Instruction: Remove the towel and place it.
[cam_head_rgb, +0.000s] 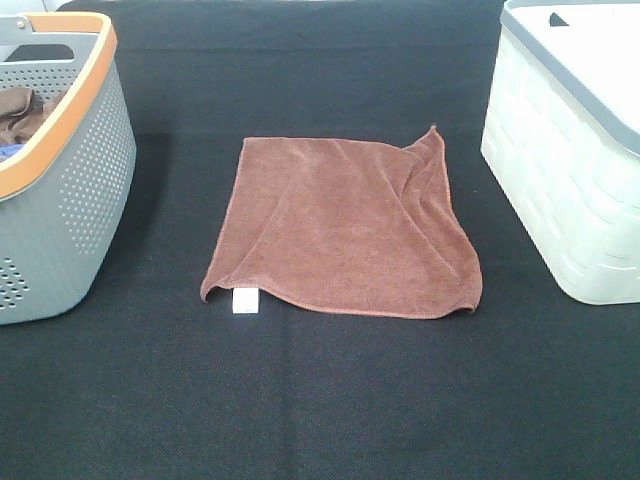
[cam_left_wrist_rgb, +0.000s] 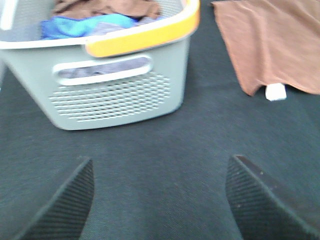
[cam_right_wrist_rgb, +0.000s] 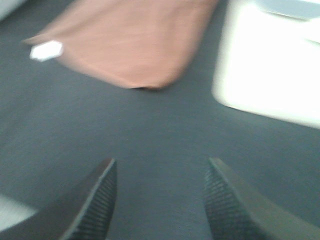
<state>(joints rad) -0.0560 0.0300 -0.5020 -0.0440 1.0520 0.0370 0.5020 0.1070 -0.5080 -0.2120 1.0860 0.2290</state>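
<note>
While spread flat on black cloth table (cam_head_rgb: 320, 400), reddish-brown square microfibre towel (cam_head_rgb: 345, 235) untouched. Left gripper (cam_left_wrist_rgb: 160, 200) gaping, empty. Right gripper (cam_right_wrist_rgb: 160, 200) parted, empty.

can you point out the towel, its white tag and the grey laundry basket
towel (cam_head_rgb: 345, 225), exterior high view, middle of the cloth
white tag (cam_head_rgb: 244, 300), exterior high view, centre of the tag
grey laundry basket (cam_head_rgb: 95, 170), exterior high view, perforated side wall

One towel (cam_head_rgb: 345, 235), two baskets (cam_head_rgb: 60, 200), two grippers (cam_left_wrist_rgb: 160, 200).

Left pincer (cam_left_wrist_rgb: 159, 200) gapes wide and empty; right pincer (cam_right_wrist_rgb: 160, 200) stands parted, gripping nothing.
</note>
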